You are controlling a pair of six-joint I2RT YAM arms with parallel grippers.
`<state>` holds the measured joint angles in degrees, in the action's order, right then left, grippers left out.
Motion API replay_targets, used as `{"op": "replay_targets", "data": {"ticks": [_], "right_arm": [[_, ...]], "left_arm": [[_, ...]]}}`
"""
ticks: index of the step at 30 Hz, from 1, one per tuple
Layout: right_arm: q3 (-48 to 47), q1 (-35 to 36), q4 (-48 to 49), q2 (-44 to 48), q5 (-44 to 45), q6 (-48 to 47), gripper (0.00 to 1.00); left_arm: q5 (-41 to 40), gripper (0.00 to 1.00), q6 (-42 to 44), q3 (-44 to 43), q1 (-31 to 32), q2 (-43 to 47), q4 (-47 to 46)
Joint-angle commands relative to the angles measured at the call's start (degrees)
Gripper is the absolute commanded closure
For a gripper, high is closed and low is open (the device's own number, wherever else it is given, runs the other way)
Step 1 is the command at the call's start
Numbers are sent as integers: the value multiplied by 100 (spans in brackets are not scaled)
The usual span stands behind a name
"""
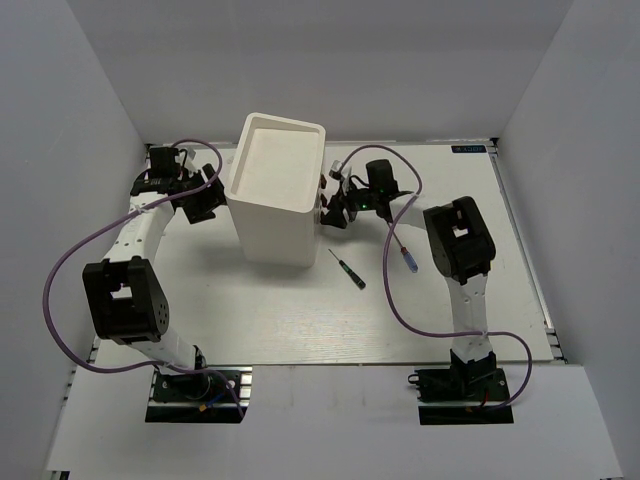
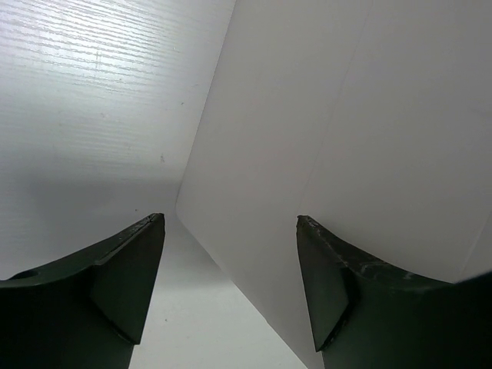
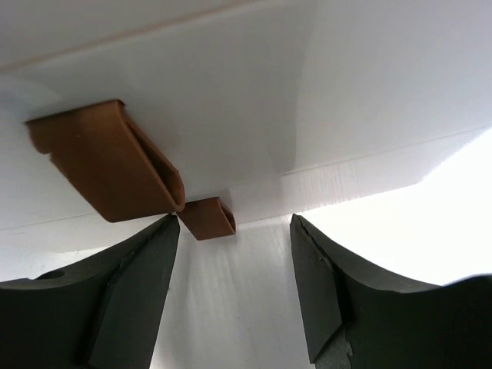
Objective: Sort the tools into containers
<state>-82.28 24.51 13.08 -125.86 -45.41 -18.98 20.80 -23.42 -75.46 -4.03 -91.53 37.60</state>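
Observation:
The tall white box (image 1: 275,190) stands mid-table; its drawers are on its right side. My right gripper (image 1: 334,210) is open and empty right at that side. In the right wrist view it (image 3: 234,227) faces white drawer fronts (image 3: 231,115) with two brown knobs (image 3: 108,161), the left finger near the smaller knob (image 3: 209,217). My left gripper (image 1: 210,198) is open and empty against the box's plain left wall (image 2: 346,154); it shows open in the left wrist view (image 2: 231,223). A thin dark-green screwdriver (image 1: 348,268) and a blue-handled screwdriver (image 1: 408,260) lie on the table. Pliers and stubby screwdrivers are out of view.
Purple cables loop from both arms over the table (image 1: 280,320). White walls enclose the table on the left, back and right. The right arm's elbow (image 1: 458,240) stands next to the blue-handled screwdriver.

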Motion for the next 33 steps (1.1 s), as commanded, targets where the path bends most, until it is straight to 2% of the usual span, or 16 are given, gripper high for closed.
{"op": "replay_targets", "data": {"ticks": [1, 4, 7, 8, 11, 15, 19, 27, 33], "right_arm": [[-245, 1, 537, -61, -433, -184, 34], [-289, -8, 520, -105, -758, -307, 38], [-394, -8, 476, -228, -995, -334, 53], [-472, -8, 467, -254, -1040, -325, 66], [-534, -17, 502, -342, -1084, -290, 86], [-491, -34, 573, -325, -1119, -264, 98], [-184, -78, 591, -71, -821, -369, 100], [151, -324, -138, 360, 1145, -1081, 100], [502, -701, -394, 677, 1315, -1064, 100]], "left_arm": [[337, 20, -13, 40, 87, 364, -8], [390, 20, -13, 40, 87, 311, -8], [390, 20, -66, 93, 87, 311, -8], [390, 20, -66, 93, 87, 311, -8], [390, 20, -66, 93, 87, 311, -8], [329, 19, -66, 31, 87, 311, 54], [153, 19, -180, -30, 87, 364, 107], [-146, 18, -453, 31, 34, 469, -8], [-462, 17, -506, -92, -19, 469, 115]]}}
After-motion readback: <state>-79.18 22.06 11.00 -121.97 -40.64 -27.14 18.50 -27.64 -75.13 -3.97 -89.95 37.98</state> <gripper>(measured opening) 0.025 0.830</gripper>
